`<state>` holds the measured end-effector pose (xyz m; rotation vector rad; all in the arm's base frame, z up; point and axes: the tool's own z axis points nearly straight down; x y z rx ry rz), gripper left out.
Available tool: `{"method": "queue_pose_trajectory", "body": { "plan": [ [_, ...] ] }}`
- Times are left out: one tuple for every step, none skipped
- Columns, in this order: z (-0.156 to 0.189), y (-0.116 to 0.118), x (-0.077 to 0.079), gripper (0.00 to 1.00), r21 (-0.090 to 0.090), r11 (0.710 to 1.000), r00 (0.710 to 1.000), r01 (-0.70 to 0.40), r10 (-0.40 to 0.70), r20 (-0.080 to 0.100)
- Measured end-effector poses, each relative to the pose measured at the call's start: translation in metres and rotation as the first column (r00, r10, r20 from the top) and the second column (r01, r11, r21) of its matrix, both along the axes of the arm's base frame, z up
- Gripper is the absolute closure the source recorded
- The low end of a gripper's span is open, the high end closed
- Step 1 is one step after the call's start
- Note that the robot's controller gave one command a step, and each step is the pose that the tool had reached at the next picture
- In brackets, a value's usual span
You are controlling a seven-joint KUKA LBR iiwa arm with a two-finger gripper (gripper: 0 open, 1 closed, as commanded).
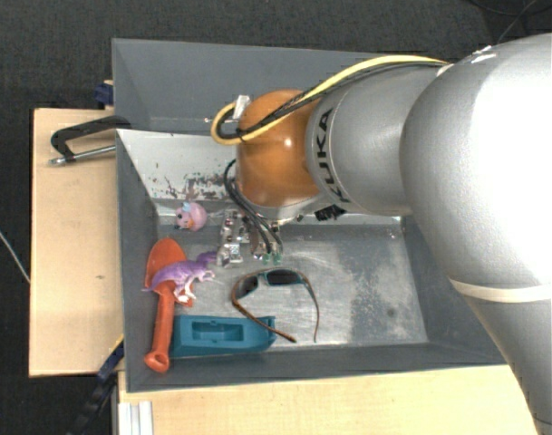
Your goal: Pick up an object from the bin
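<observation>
Camera view: fingers (pixel 230 250), released and empty, stand between a purple plastic toy dinosaur (pixel 189 276) leftward and dark brown-armed sunglasses (pixel 274 284) just below; closing here risks pinching neither, or snagging both.

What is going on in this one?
A robot arm has its end effector down in the grey bin, towards the back wall. It sits between a purple toy lizard on the view's left and a pair of sunglasses just in front. A pink ball, an orange shovel and a teal block lie nearby, apart from it. Whether it has gripped anything, I cannot tell.
</observation>
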<state>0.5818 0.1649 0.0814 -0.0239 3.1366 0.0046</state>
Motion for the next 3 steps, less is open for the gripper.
{"method": "queue_pose_trajectory", "body": {
  "plan": [
    [0.061, 0.005, 0.001, 1.00, -0.002, 1.000, 1.000, -0.022, 0.022, -0.005],
    [0.029, -0.026, -0.017, 0.00, -0.002, 0.997, 0.997, -0.074, 0.074, -0.005],
    [0.030, -0.026, -0.016, 0.00, -0.002, 0.997, 0.997, -0.073, 0.073, -0.004]
  ]
}}
